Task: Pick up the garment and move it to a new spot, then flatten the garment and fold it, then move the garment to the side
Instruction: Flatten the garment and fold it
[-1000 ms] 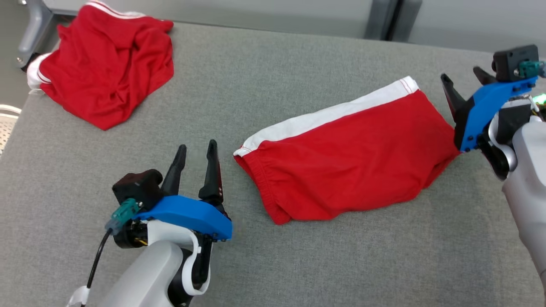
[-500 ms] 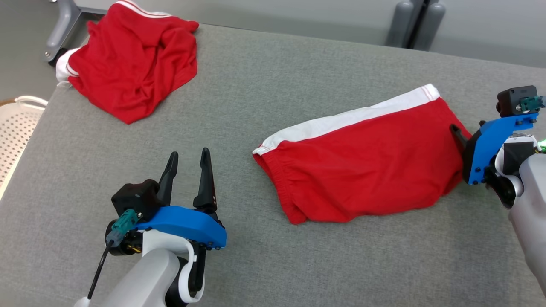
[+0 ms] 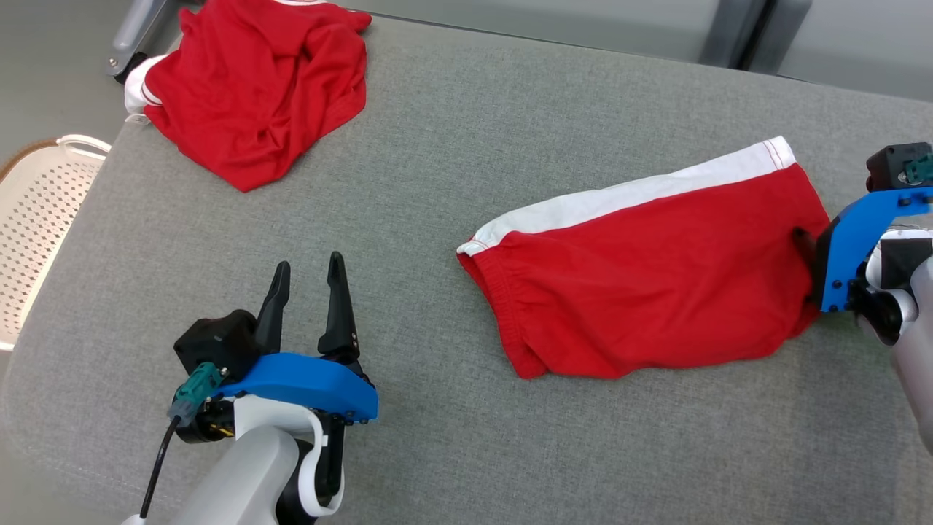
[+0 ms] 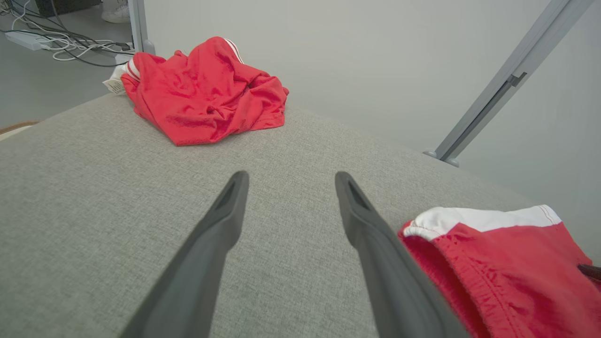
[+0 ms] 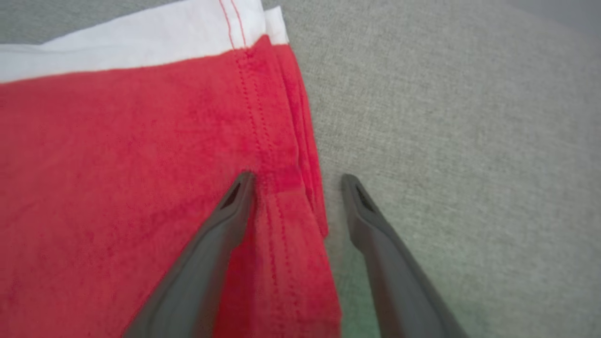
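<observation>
Fingers (image 5: 206, 263) of the right gripper (image 5: 296, 178) stand spread apart and hold nothing. They straddle the right-hand hem of the garment (image 3: 641, 284), one finger over the red cloth and the other over the bare grey cover. I cannot tell whether the tips press down. The left gripper (image 3: 309, 262) is likewise spread wide and empty, over bare cover near the desk's (image 3: 452, 146) near left corner, apart from the garment's left end.

By count there are two grippers with two dark fingers each, and two red garments. The task's garment lies flat on the right half of the desk, about midway between the near and far edges. It runs slantwise, with one white band (image 3: 627, 193) along the side toward the far edge and a gathered red hem at its left end. The crumpled red garment (image 3: 255, 95) sits heaped at the far left corner, with a little white trim showing at the desk's edge, well apart from the first.

The desk is covered in a grey woven fabric with rounded corners. Beside its left edge stands one white perforated basket (image 3: 36, 219). Behind the far edge is a plain pale wall. Two grey metal posts show in the left wrist view, one upright (image 4: 136, 23) behind the heap and one slanting (image 4: 507, 89). White cables (image 4: 61, 44) lie tangled on the grey floor.
</observation>
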Motion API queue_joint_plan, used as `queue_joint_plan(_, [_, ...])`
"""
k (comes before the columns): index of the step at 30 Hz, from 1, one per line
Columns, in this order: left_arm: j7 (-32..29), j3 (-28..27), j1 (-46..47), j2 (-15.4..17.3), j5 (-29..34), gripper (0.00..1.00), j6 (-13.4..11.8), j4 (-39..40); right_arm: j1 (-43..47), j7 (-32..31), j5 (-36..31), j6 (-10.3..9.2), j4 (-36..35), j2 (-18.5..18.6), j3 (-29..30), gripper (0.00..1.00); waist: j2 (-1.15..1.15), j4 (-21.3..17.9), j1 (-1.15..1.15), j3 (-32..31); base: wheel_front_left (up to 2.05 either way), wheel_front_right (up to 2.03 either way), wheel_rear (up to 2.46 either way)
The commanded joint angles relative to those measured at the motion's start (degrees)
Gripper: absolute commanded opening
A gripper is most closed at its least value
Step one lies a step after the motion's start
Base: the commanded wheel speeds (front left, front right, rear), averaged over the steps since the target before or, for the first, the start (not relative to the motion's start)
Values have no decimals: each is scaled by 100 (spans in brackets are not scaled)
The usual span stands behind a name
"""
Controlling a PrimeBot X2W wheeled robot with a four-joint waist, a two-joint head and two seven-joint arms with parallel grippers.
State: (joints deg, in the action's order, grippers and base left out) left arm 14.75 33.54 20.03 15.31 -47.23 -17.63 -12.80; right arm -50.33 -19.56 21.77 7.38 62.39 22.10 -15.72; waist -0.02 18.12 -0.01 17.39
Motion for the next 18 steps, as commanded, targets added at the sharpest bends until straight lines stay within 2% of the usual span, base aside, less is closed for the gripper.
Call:
queue_joint_plan(1, [29, -55, -51, -5, 45, 100, 8, 14, 124, -102, 42, 21, 78, -103, -107, 41, 2, -8, 1, 8, 0, 0, 0])
queue_joint_plan(2, [28, -64, -52, -4, 52, 100, 3, 23, 114, -110, 36, 22, 38, -94, -185, 25, 2, -18, 1, 14, 0, 0, 0])
queue_joint_plan(3, [30, -68, -51, 2, 51, 100, 0, 29, 103, -98, 26, 21, 5, -83, -254, 4, 2, -31, 1, 19, 0, 0, 0])
queue_joint_plan(4, [31, -72, -48, 10, 60, 100, -6, 29, 86, -73, 12, 21, -19, -84, -315, 0, 2, -50, 1, 21, 0, 0, 0])
queue_joint_plan(11, [37, -48, 71, 11, 149, 100, -25, 53, -114, 322, 45, 11, -113, -106, -414, 0, 2, -240, 1, -12, 0, 0, 0])
queue_joint_plan(18, [-17, -38, 11, 94, 153, 100, -36, 55, 21, 890, 368, 12, -297, -209, -321, 0, 2, -702, 1, -230, 0, 0, 0])
